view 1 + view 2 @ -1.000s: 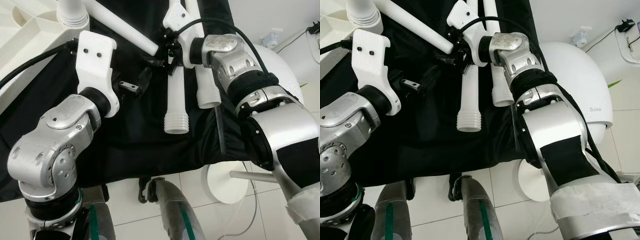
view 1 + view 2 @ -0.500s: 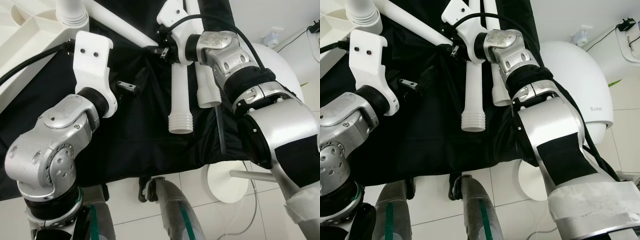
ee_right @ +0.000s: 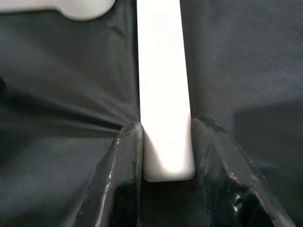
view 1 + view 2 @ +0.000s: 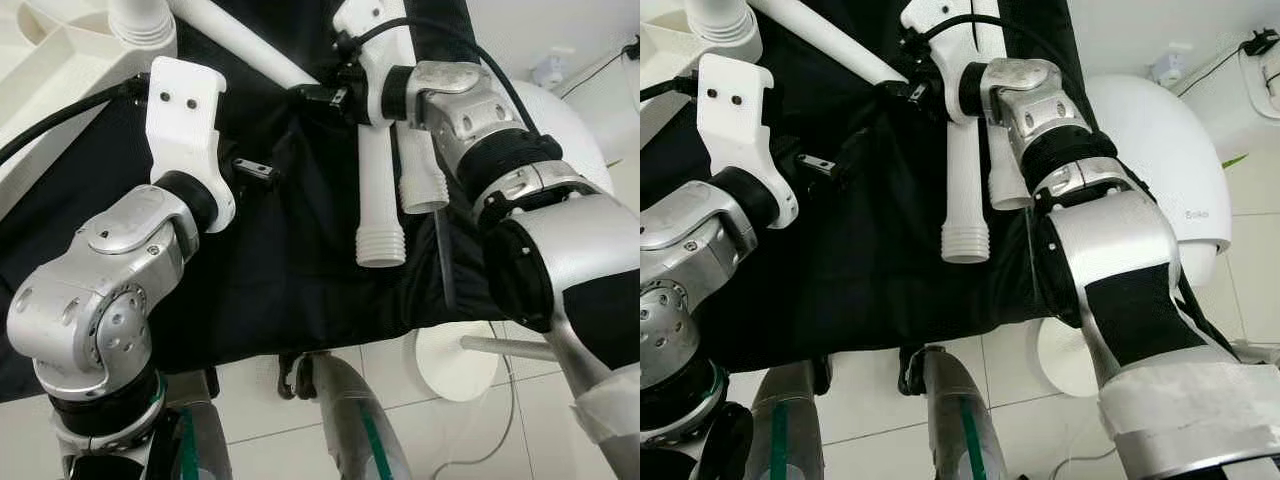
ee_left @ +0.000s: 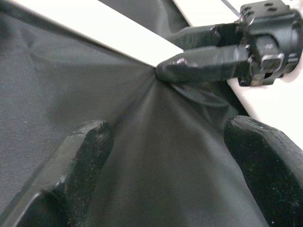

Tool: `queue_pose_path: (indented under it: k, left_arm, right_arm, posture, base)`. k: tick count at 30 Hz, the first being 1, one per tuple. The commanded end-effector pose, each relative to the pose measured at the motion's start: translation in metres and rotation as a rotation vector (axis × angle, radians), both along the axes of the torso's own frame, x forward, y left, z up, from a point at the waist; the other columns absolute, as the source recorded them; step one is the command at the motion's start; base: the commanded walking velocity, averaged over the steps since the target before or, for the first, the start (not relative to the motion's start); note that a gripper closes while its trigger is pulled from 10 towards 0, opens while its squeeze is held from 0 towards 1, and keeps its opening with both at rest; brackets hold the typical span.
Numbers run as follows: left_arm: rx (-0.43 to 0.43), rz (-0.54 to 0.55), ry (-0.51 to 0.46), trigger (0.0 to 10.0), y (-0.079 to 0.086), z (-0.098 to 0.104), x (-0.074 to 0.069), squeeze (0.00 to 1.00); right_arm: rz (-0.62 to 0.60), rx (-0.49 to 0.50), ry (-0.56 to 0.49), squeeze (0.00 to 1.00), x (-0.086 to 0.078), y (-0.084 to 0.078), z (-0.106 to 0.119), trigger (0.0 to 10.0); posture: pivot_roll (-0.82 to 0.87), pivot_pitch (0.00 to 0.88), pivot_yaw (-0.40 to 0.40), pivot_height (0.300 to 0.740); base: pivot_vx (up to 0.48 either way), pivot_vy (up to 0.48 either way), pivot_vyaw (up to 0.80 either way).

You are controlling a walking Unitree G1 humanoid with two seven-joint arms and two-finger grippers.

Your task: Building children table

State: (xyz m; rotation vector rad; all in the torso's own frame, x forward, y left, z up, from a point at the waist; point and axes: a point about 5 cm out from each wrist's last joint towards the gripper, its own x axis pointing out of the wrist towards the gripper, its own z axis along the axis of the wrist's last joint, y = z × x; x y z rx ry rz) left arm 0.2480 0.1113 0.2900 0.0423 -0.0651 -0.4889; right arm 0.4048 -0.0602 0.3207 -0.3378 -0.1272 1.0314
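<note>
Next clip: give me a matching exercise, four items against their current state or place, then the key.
Items:
1. right gripper
2. left gripper
3. black cloth
4. second threaded leg

States:
A. open, hovering over the cloth
B. lying on the cloth beside the gripped leg
C. spread under the white parts
D. shut on a white table leg

Pairs: 1-D, 2-A, 3-C, 4-B

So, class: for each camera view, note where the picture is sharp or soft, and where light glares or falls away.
Left eye view: evenly lit, sharp, with bright highlights on the silver left arm. Left wrist view: the left end effector sits soft and out of focus over dim black cloth, while the white table leg is nearly blown out. Right wrist view: the right end effector is glossy, its white leg bright and featureless.
</note>
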Motion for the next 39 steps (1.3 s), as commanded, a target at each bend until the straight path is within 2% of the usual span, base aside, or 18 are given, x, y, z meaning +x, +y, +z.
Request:
queue_pose_path:
  k: [1,2,3,6,7,17,23,26,30,31,32,39]
  left_arm:
    - [0.0,-0.045,0.008,10.0,-0.007,-0.002,-0.003,0.0]
    - [0.0,-0.045,0.008,10.0,-0.007,-0.002,-0.003,0.0]
    - [0.001,-0.049,0.008,10.0,-0.007,-0.002,-0.002,0.0]
    - [0.001,-0.055,0.007,10.0,-0.008,-0.002,-0.002,0.0]
    - [0.002,-0.061,0.006,10.0,-0.009,-0.002,-0.001,0.0]
    - [0.008,-0.066,-0.01,10.0,-0.012,-0.001,0.001,0.0]
    - [0.021,-0.047,-0.026,10.0,-0.01,-0.003,0.004,0.0]
    - [0.039,-0.033,-0.041,10.0,-0.007,-0.006,0.009,0.0]
    - [0.036,-0.032,-0.036,10.0,-0.006,-0.007,0.011,0.0]
    - [0.036,0.002,-0.041,10.0,-0.001,-0.008,0.017,0.0]
    - [0.035,0.018,-0.045,10.0,0.001,-0.008,0.02,0.0]
    - [0.05,0.066,-0.095,10.0,0.009,-0.004,0.029,0.0]
  right_arm:
    - [-0.025,0.072,0.018,0.0,0.002,-0.014,0.004,10.0]
    - [-0.025,0.072,0.018,0.0,0.002,-0.014,0.004,10.0]
    - [-0.023,0.134,0.021,0.0,0.002,-0.018,0.011,10.0]
    - [-0.027,0.17,0.016,0.0,0.002,-0.021,0.017,10.0]
    - [-0.033,0.245,0.013,0.0,0.002,-0.026,0.026,10.0]
    - [0.005,0.334,-0.014,0.0,0.0,-0.036,0.033,10.0]
    - [0.018,0.37,-0.036,0.0,-0.001,-0.043,0.028,10.0]
    - [-0.002,0.417,-0.049,0.0,0.0,-0.056,0.019,10.0]
    - [-0.017,0.428,-0.055,0.0,0.0,-0.061,0.016,10.0]
    - [-0.058,0.475,-0.076,0.0,0.0,-0.073,0.012,10.0]
    - [-0.072,0.493,-0.088,0.0,0.0,-0.078,0.011,10.0]
    - [-0.088,0.541,-0.13,0.0,-0.003,-0.089,0.008,10.0]
  posture:
    - [0.16,0.428,-0.269,0.74]
    - [0.16,0.428,-0.269,0.74]
    - [0.16,0.418,-0.262,0.74]
    - [0.16,0.413,-0.259,0.74]
    - [0.16,0.406,-0.255,0.74]
    - [0.16,0.381,-0.249,0.74]
    - [0.16,0.368,-0.243,0.74]
    - [0.16,0.364,-0.232,0.74]
    - [0.16,0.363,-0.225,0.74]
    - [0.15,0.356,-0.208,0.74]
    - [0.15,0.356,-0.208,0.74]
    - [0.14,0.342,-0.181,0.74]
  base:
    - [0.0,0.0,0.0]
    - [0.0,0.0,0.0]
    - [0.0,0.0,0.0]
    - [0.0,0.0,0.0]
    - [0.0,0.0,0.0]
    - [0.0,0.0,0.0]
    - [0.0,0.0,0.0]
    - [0.0,0.0,0.0]
    - [0.0,0.0,0.0]
    - [0.0,0.0,0.0]
    - [0.0,0.0,0.0]
    - [0.0,0.0,0.0]
